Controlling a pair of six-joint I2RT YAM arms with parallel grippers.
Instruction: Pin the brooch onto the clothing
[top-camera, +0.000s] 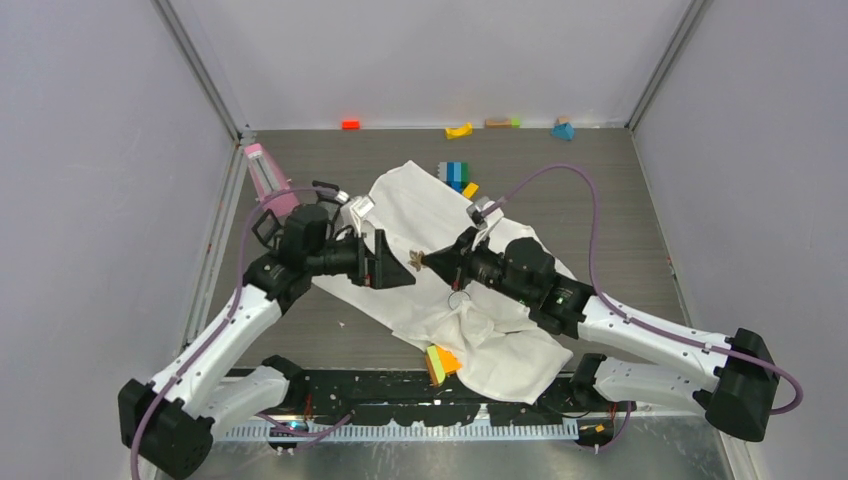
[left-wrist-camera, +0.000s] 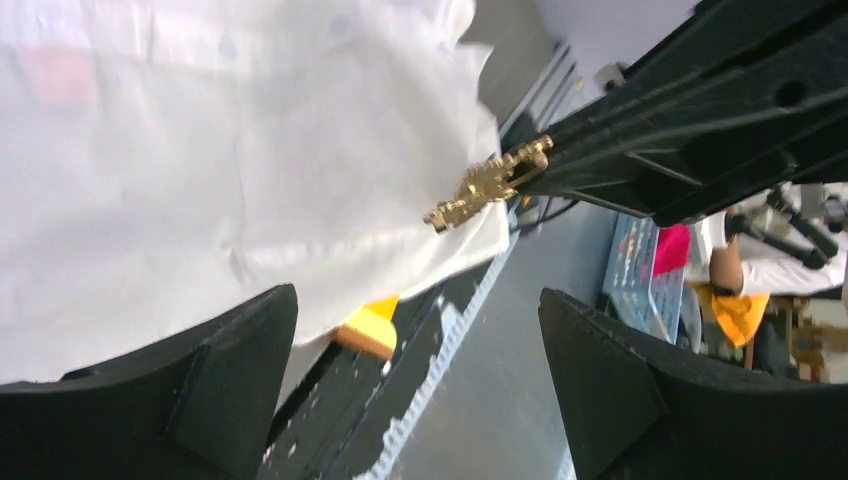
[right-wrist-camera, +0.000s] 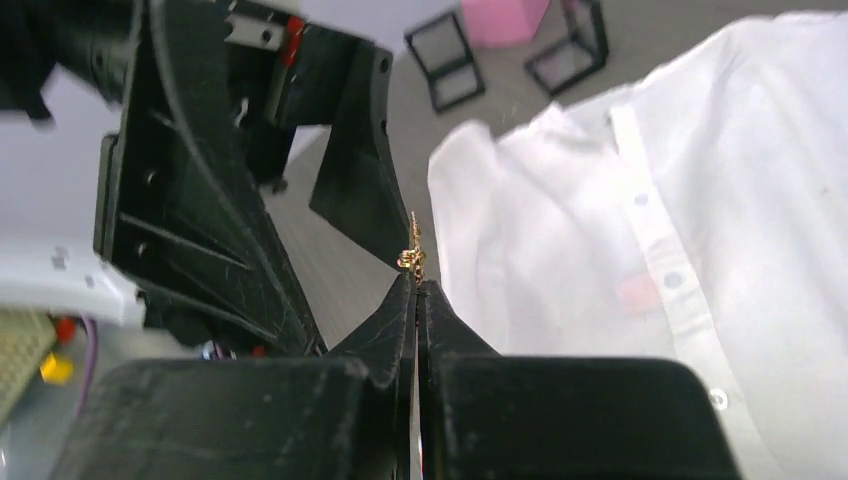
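The white shirt lies spread on the table, also in the left wrist view and the right wrist view. My right gripper is shut on the brooch and holds it above the shirt. Only the brooch's gold part shows, sticking out of the tips and seen side-on in the left wrist view. My left gripper is open and empty, facing the brooch from the left with its jaws wide apart.
Toy blocks lie along the back wall and at the shirt's far edge. An orange-yellow block peeks from under the shirt's near hem. A pink box and black-framed cubes stand at the left.
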